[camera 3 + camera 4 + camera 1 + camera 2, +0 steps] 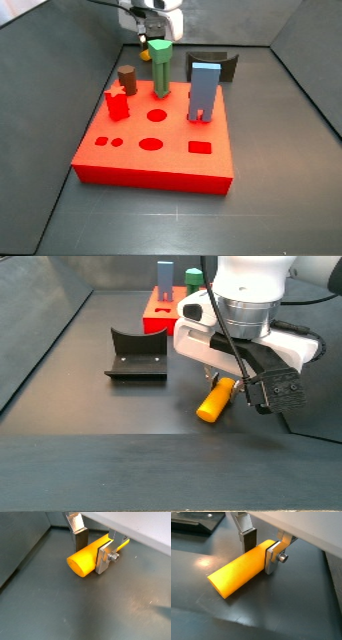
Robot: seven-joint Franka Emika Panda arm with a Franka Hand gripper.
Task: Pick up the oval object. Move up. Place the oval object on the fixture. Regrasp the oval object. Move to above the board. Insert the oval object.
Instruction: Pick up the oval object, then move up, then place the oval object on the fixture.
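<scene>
The oval object (pixel 83 559), a yellow-orange peg with flat ends, lies on its side on the dark floor. My gripper (pixel 92 551) straddles it near one end. Both wrist views show its two fingers pressed against the peg's opposite sides, so the gripper (pixel 260 549) is shut on the oval object (pixel 234 574). In a side view the peg (pixel 214 404) rests on the floor under the gripper (pixel 222 384), to the right of the fixture (pixel 134 356). The red board (pixel 160 140) lies in front of the gripper (pixel 147 35) in a side view.
A green post (pixel 160 65), a blue post (pixel 203 90) and a brown cylinder (pixel 127 78) stand in the board. The fixture (pixel 214 65) sits behind it. Grey walls (pixel 27 537) enclose the floor.
</scene>
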